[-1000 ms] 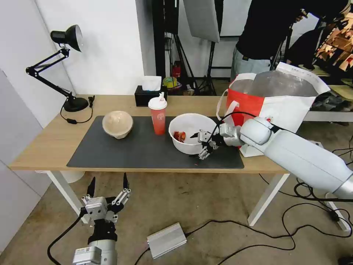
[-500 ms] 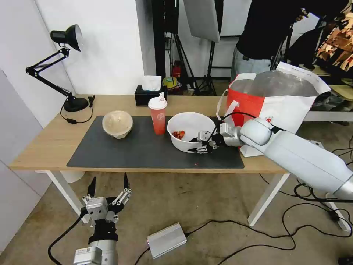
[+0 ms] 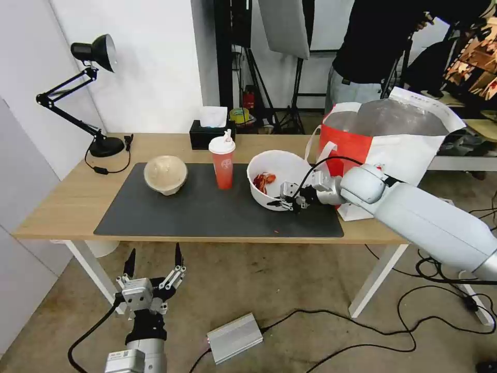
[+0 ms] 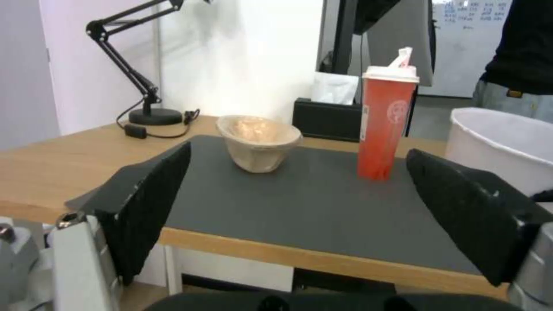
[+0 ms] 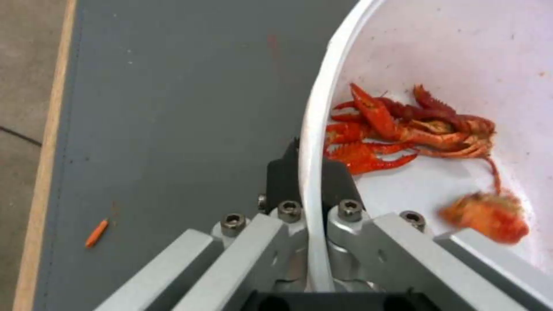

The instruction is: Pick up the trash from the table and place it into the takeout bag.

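Note:
My right gripper is shut on the rim of the large white bowl, which is tilted on the dark mat, with red scraps sliding inside. The red drink cup and the beige open bowl stand on the mat. The red-and-white takeout bag stands open at the table's right end, just behind my right arm. My left gripper is open in front of the table's front edge.
A black tissue box sits at the table's back edge and a black desk lamp at the far left. A small red scrap lies on the mat's front. A silver box and cables lie on the floor.
The white bowl tilted and shifted to the right toward the bag, then my right gripper closed on its rim; the scraps slid inside. The left arm stayed still.

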Robot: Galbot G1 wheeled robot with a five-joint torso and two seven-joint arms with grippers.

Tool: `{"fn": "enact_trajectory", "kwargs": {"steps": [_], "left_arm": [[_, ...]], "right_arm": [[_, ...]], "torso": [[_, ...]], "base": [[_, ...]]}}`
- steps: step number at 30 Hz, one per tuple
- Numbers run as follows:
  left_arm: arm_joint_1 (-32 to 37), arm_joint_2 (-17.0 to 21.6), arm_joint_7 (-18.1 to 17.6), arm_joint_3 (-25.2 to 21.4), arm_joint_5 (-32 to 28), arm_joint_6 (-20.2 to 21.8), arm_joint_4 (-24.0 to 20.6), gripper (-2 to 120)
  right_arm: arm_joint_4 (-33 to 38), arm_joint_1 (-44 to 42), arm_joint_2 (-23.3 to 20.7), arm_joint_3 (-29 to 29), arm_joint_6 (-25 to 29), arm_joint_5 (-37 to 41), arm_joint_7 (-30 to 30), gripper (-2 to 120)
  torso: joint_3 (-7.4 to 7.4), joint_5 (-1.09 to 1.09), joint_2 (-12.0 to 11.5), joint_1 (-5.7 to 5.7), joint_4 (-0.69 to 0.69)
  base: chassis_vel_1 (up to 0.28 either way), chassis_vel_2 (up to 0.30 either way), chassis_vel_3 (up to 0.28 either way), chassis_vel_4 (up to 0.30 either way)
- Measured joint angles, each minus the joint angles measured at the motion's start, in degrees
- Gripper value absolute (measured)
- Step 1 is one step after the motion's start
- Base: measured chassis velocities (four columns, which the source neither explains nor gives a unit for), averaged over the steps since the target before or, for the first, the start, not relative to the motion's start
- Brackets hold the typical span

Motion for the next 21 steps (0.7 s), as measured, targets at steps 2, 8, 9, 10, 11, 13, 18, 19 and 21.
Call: {"fn": "enact_trajectory", "kwargs": {"steps": [2,8,9,10,11,13,18,19,21], "left_arm": [[0.0,0.0,0.0,0.0,0.0,0.0,0.0,100],[0.0,0.0,-0.1,0.1,0.0,-0.1,0.0,100],[0.0,0.0,-0.1,0.1,0.0,-0.1,0.0,100],[0.0,0.0,-0.1,0.1,0.0,-0.1,0.0,100],[0.0,0.0,-0.1,0.1,0.0,-0.1,-0.1,100],[0.0,0.0,-0.1,0.2,0.0,-0.1,-0.2,100],[0.1,0.0,-0.1,0.2,0.0,-0.1,-0.6,100],[0.2,0.0,-0.1,0.2,0.0,-0.1,-0.7,100],[0.2,0.0,-0.1,0.1,0.0,-0.1,-1.0,100]], "right_arm": [[0.4,-0.1,-0.3,0.1,0.0,0.3,0.0,0],[1.3,-0.2,-1.5,1.0,0.1,1.3,-0.1,0],[1.3,-0.2,-1.5,1.0,0.1,1.3,-0.1,0],[1.5,-0.2,-1.7,1.2,0.1,1.6,-0.1,0],[1.9,-0.2,-1.9,1.4,0.2,2.0,-0.1,0],[2.4,-0.2,-2.2,1.6,0.2,2.3,-0.2,0],[3.8,-1.0,-2.9,2.8,0.4,3.7,-0.4,0],[4.3,-1.0,-3.1,3.2,0.4,4.4,-0.5,0],[4.7,-1.1,-3.2,3.5,0.4,5.0,-0.6,0]], "torso": [[0.0,0.0,0.0,0.0,0.0],[0.0,0.0,0.0,0.0,0.0],[0.0,0.0,0.0,0.0,0.0],[0.0,0.0,0.0,0.0,0.0],[0.0,0.0,0.0,0.0,0.0],[0.0,0.0,0.0,0.0,0.0],[0.0,-0.01,0.0,0.0,0.0],[0.0,-0.01,0.0,0.0,0.0],[0.0,-0.01,0.0,0.0,0.0]], "base": [[0.0,0.0,0.0,0.0],[0.0,0.0,0.0,0.0],[0.0,0.0,0.0,0.0],[0.0,0.0,0.0,0.0],[0.0,0.0,0.0,0.0],[0.0,0.0,0.0,0.0],[0.0,0.0,0.0,0.0],[0.0,0.0,0.0,0.0],[0.0,0.0,0.0,0.0]]}}
